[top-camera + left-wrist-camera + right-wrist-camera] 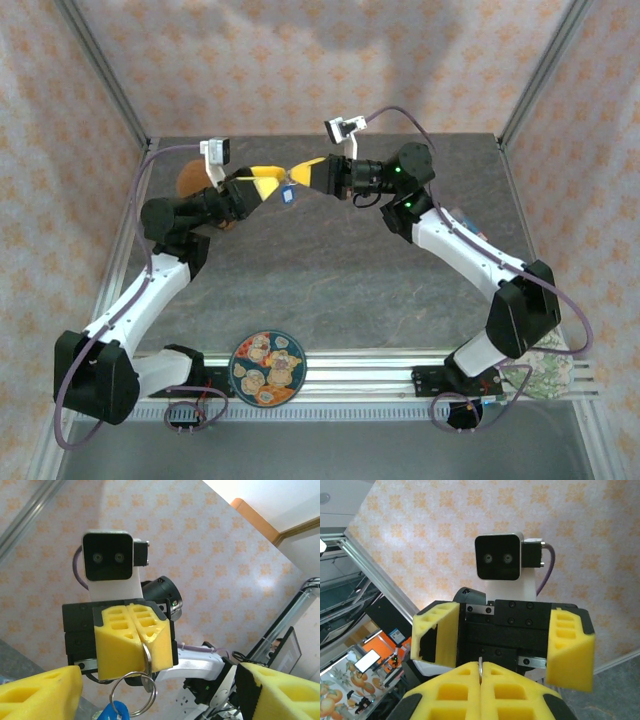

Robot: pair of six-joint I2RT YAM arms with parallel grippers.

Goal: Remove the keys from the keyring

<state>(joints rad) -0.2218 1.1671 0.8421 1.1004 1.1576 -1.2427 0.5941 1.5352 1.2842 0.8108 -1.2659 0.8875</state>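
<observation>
Your right claw is clamped shut on a key on the keyring, holding it in the air well above the surface so the rest hangs free under the pinch. The likely reason for that hold is to steady the key and leave the ring exposed for your other arm. A blue tag dangles at the keyring's lower edge. One of the keys, small and silvery as far as can be made out, lies against the keyring just under the pinch. Your left claw faces the keyring with jaws spread wide, gripping nothing and flanking it, seemingly placed to close on the ring
</observation>
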